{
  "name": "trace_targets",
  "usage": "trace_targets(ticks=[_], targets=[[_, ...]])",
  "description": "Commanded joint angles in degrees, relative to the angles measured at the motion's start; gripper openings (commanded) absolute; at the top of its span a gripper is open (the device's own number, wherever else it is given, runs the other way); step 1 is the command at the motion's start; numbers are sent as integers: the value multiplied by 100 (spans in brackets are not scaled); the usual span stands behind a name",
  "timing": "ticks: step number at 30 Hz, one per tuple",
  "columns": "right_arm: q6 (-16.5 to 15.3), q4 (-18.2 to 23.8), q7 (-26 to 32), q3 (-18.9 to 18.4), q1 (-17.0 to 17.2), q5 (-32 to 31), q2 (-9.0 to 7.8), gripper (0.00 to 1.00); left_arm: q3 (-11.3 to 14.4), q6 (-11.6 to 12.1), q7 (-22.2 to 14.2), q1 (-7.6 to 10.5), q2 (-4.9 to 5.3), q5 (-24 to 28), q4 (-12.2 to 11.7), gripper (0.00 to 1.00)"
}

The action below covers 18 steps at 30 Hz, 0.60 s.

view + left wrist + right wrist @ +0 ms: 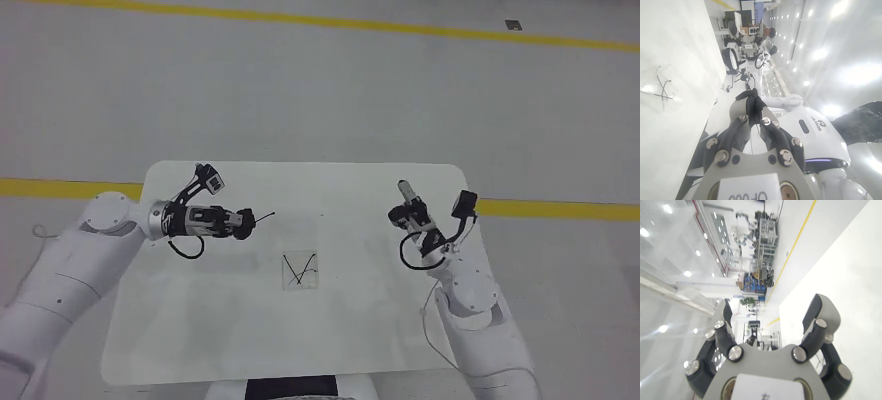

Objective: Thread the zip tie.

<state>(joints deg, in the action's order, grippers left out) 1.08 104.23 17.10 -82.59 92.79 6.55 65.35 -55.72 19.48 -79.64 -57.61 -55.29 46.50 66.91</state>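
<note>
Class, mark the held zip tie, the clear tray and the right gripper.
zip tie point(262, 215): top view, free end.
clear tray point(647, 81): left wrist view, bare part.
right gripper point(771, 306): right wrist view, between fingertips.

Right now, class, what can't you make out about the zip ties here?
Left wrist view: the shut left gripper hides the pinched end of the held zip tie.
Top view: its free end is too thin to tell head from tail.
Top view: the zip ties in the clear tray are too small to count.
</note>
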Motion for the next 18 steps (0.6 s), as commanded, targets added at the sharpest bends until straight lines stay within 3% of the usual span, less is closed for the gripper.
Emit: trace_targets(ticks=[1,5,18], targets=[[-114,-6,380,243,-129,-360,-4,100,0,0,0,0,0,0,0,0],[-383,2,1130,614,-294,-908,-25,100,0,0,0,0,0,0,0,0],[-450,-6,1267,705,-363,-985,-25,100,0,0,0,0,0,0,0,0]])
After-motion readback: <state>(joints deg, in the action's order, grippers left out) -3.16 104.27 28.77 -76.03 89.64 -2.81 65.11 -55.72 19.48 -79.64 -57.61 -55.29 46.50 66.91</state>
